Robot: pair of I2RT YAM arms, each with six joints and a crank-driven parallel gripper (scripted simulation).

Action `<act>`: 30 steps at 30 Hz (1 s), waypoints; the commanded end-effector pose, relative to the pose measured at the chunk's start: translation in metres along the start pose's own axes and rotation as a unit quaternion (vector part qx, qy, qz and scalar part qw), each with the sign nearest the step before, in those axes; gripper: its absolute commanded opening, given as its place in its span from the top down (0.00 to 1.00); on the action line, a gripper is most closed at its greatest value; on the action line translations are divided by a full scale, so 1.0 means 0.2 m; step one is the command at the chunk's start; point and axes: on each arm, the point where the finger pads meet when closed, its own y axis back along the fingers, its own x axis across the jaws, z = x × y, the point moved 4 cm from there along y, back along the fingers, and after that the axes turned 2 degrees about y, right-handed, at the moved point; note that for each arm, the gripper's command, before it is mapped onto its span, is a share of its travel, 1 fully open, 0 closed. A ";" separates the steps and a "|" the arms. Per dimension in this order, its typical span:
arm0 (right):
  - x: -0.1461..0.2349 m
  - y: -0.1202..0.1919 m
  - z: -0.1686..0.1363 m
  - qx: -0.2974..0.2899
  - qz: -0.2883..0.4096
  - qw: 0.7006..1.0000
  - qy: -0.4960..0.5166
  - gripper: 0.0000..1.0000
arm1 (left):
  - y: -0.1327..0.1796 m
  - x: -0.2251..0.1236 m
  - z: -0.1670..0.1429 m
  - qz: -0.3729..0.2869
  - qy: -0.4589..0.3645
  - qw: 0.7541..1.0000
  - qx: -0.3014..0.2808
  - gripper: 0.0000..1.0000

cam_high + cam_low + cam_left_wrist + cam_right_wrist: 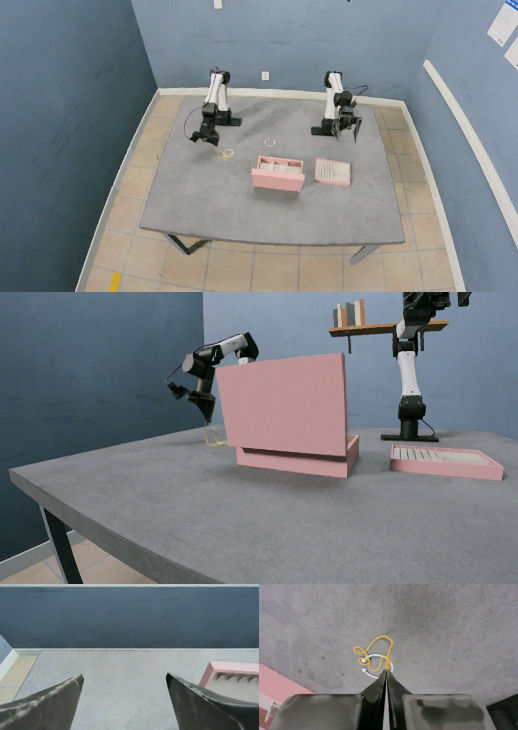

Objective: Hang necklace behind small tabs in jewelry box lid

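Observation:
The yellow necklace (225,157) (215,444) (391,643) lies mostly in loose loops on the table, and one strand rises to the right gripper. The right gripper (217,145) (207,423) (386,671) is shut on that strand, low above the table. The pink jewelry box (278,180) (285,404) stands upright with its lid raised; the lid's back faces the exterior view. The tabs cannot be made out in the top and exterior views. Part of the box (282,683) shows at the right wrist view's lower left. The left gripper (346,140) (125,676) is open and empty, high near its own base.
A white open ring (228,149) (376,654) lies under the necklace's loops. Another white ring (270,145) lies behind the box. A pink tray (332,182) (445,473) (234,667) with pale slotted padding lies beside the box, on the left arm's side.

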 end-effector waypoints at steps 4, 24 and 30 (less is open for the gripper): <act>0.01 0.05 0.02 -0.036 0.027 0.997 0.062 1.00 | 0.02 0.01 0.04 0.004 -0.002 1.000 -0.011 0.00; -0.01 0.08 0.03 -0.084 0.044 0.979 0.181 1.00 | 0.02 0.01 0.04 0.004 -0.002 1.000 -0.011 0.00; -0.03 0.08 0.04 -0.093 0.044 0.975 0.199 1.00 | 0.02 0.01 0.04 0.004 -0.002 1.000 -0.011 0.00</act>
